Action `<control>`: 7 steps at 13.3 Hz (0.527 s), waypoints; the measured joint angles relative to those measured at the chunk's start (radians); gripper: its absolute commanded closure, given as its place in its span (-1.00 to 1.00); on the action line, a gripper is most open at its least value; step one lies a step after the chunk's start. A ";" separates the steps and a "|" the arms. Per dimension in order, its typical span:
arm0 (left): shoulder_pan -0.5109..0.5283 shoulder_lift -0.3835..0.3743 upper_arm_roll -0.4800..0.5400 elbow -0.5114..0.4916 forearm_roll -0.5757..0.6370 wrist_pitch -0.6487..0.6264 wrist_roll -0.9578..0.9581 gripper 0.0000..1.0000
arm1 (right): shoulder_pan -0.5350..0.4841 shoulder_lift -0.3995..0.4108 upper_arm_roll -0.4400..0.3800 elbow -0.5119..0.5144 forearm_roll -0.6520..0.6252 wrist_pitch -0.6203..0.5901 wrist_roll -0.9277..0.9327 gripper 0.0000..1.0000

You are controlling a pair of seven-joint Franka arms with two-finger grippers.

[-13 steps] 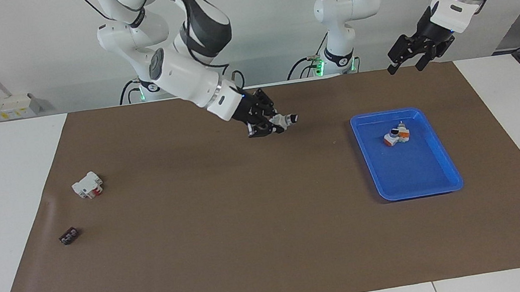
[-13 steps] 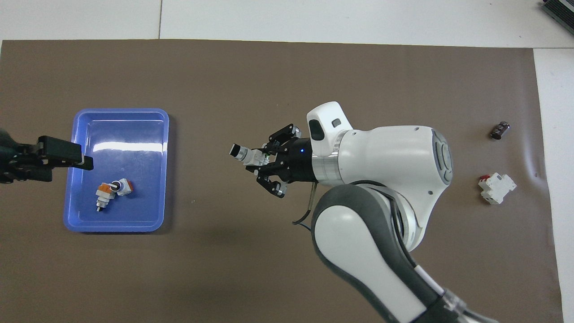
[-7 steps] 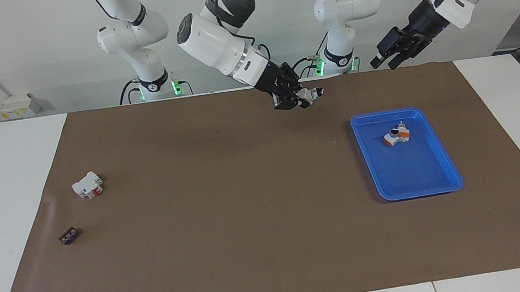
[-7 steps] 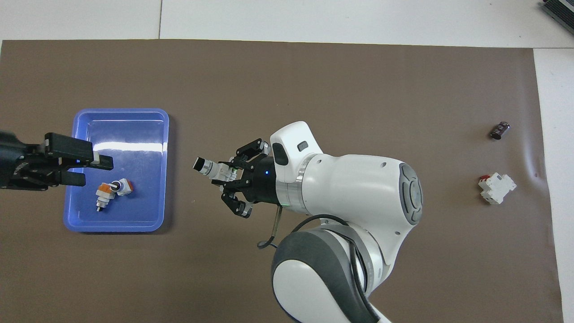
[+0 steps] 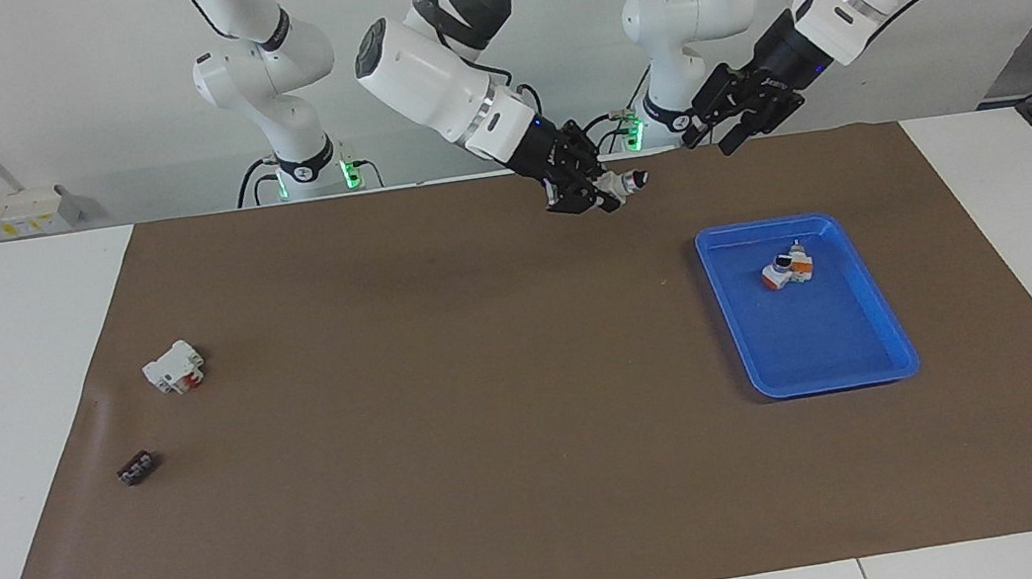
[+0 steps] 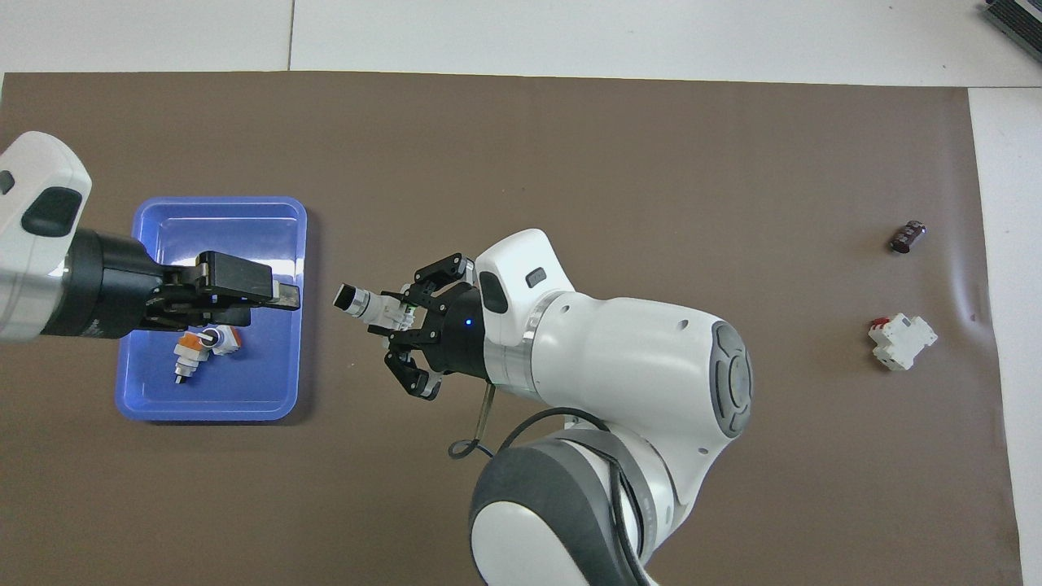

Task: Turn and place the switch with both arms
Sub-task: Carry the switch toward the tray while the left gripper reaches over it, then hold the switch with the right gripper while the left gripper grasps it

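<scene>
Right gripper (image 5: pixel 585 189) clamps the switch (image 5: pixel 625 183), knob end aimed at the parted left gripper (image 5: pixel 739 106) (2 arms near handover)

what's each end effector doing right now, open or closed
Right end effector: closed on the switch, up in the air over the mat.
Left end effector: open, holding nothing, raised close to the switch's black end.

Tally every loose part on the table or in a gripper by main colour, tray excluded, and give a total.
White-grey with black knob: 1, the switch, held up by the right gripper.
White with red: 1, on the mat.
White and orange: 2, in the blue tray.
Black: 1, on the mat.
Total: 5
</scene>
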 measured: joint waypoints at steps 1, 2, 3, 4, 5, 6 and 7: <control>0.000 -0.001 0.001 0.000 -0.006 0.002 0.042 -0.43 | 0.002 0.000 0.000 0.000 -0.001 0.003 0.002 1.00; 0.000 -0.002 0.003 0.000 -0.012 0.003 0.081 -0.43 | 0.002 0.000 0.000 0.000 -0.001 0.003 0.002 1.00; 0.000 -0.003 0.004 0.000 -0.014 0.006 0.116 -0.42 | 0.002 0.000 -0.001 0.000 -0.001 0.003 0.003 1.00; 0.000 -0.004 0.004 0.000 -0.015 0.011 0.145 -0.39 | 0.002 0.000 -0.001 0.000 -0.001 0.003 0.005 1.00; 0.000 -0.004 0.005 0.000 -0.016 0.023 0.173 -0.37 | 0.002 0.000 -0.002 0.000 -0.001 0.003 0.009 1.00; -0.001 -0.004 0.004 -0.001 -0.016 0.047 0.192 -0.34 | 0.002 0.000 -0.002 0.000 -0.001 0.003 0.009 1.00; -0.006 -0.004 0.003 -0.002 -0.017 0.084 0.202 -0.33 | 0.002 0.000 -0.002 0.000 -0.001 0.003 0.009 1.00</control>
